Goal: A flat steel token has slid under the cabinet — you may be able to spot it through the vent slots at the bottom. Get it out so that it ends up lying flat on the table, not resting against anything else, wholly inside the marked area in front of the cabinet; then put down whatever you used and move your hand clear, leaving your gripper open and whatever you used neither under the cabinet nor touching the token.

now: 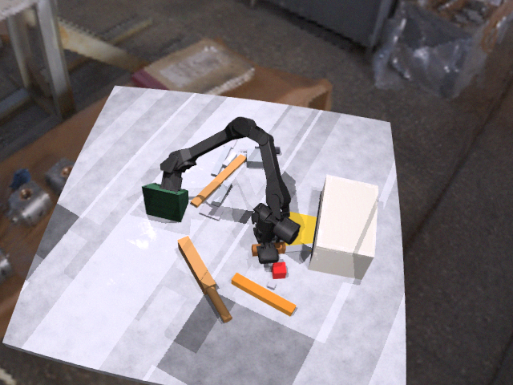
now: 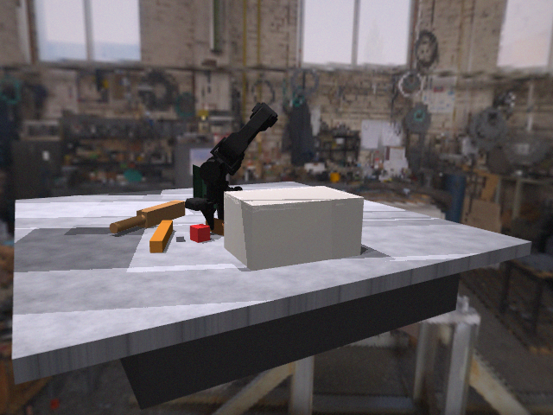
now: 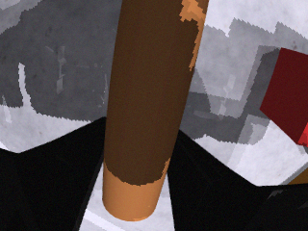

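My gripper is shut on a round brown handle, low over the table in front of the cabinet. A thin pale strip runs from the handle's end towards the cabinet's front; whether its end is under the cabinet I cannot tell. The cream cabinet stands at the right in the top view; its vent slots are not visible. The yellow marked area lies in front of it, partly hidden by the arm. The steel token is not visible.
A red cube and a small grey block are near the gripper. An orange bar and a wooden paddle lie beyond. Another orange bar and grey pieces lie near the arm's base.
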Robot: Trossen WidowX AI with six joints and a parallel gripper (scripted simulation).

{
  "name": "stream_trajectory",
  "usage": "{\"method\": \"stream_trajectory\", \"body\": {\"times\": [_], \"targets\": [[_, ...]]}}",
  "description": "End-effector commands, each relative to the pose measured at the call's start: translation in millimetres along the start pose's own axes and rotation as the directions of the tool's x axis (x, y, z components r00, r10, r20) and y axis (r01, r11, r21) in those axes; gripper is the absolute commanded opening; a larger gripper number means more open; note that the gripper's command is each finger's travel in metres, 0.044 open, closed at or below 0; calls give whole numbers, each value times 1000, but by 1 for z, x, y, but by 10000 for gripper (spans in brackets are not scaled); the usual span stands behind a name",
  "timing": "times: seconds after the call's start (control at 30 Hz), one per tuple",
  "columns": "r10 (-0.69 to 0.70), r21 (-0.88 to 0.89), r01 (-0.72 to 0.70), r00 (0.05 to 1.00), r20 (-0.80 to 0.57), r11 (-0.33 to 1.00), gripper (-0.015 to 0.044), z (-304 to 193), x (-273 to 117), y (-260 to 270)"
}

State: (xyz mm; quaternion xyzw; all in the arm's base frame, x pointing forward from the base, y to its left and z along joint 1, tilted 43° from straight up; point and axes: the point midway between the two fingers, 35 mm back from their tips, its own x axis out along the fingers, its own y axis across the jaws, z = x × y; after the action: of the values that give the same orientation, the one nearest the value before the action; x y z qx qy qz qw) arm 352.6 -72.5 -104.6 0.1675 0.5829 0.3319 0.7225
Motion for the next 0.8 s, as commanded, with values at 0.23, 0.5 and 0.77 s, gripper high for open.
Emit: {"method": "stream_trajectory", "body": {"times": [0.23,0.5,0.77], "targets": [[-3,-1,3,1000,0,1000,0,16,0,-1],[-3,-1,3,1000,1,1000,0,25,0,-1],[-3,-1,3,1000,1,1000,0,34,0,-1]]}}
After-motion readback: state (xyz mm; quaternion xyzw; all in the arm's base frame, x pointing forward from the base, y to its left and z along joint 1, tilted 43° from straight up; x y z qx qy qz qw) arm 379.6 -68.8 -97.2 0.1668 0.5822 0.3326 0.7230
